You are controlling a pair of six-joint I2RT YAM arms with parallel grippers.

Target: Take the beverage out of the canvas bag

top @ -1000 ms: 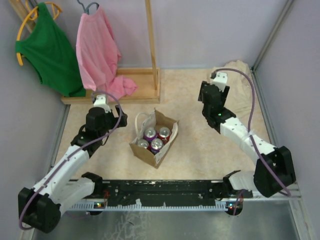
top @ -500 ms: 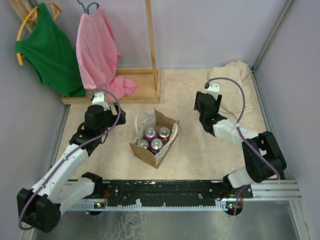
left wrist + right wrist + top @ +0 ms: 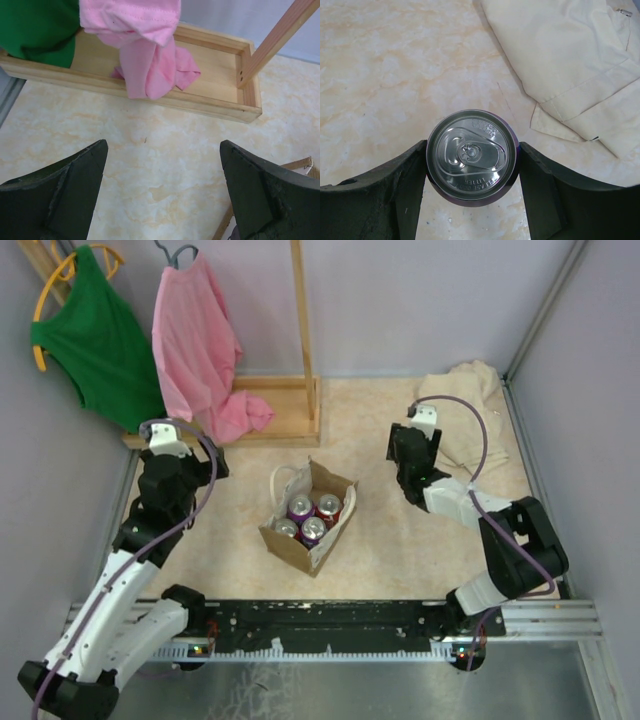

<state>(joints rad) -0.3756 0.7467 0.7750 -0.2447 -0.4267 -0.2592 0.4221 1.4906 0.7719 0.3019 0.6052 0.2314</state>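
Note:
The canvas bag (image 3: 300, 530) stands open at the table's middle with several purple and red cans (image 3: 313, 512) upright inside. My right gripper (image 3: 472, 150) is shut on a purple beverage can (image 3: 470, 157), seen from above with its silver top, one finger on each side. In the top view this gripper (image 3: 408, 480) is low over the table, right of the bag, and it hides the can. My left gripper (image 3: 163, 145) is open and empty over bare table. In the top view it (image 3: 180, 468) is left of the bag, near the wooden rack base.
A wooden rack base (image 3: 215, 100) with a pink garment (image 3: 150, 65) and a green one (image 3: 35, 25) lies just ahead of the left gripper. A beige cloth (image 3: 570, 60) lies on the table beside the held can, at the back right corner (image 3: 470, 415).
The left arm has swung left and back, away from the bag. The right arm folded in and came down to the table right of the bag, then held nearly still.

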